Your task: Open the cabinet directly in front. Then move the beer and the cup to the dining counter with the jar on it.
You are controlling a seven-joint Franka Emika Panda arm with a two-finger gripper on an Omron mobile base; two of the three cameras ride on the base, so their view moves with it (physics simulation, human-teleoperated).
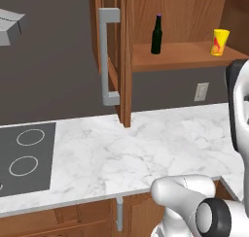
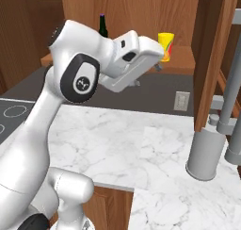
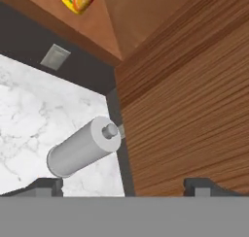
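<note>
With cabinet (image 1: 127, 56) doors swung open and hand (image 3: 124, 185) spread wide and empty near the right door, reach for beer bottle (image 1: 156, 35) upright on the shelf (image 1: 185, 55), gripping below the neck, clear of yellow cup (image 1: 219, 42).

You have one beer (image 1: 156, 35) bottle, one yellow cup (image 1: 220, 42), one open cabinet (image 1: 189, 55) with two doors swung out, two grey bar handles (image 1: 109, 56), one wall outlet (image 1: 201, 92), cooktop rings (image 1: 29, 137), one grey cylindrical canister (image 2: 205, 152) on the marble worktop (image 1: 146, 148).
</note>
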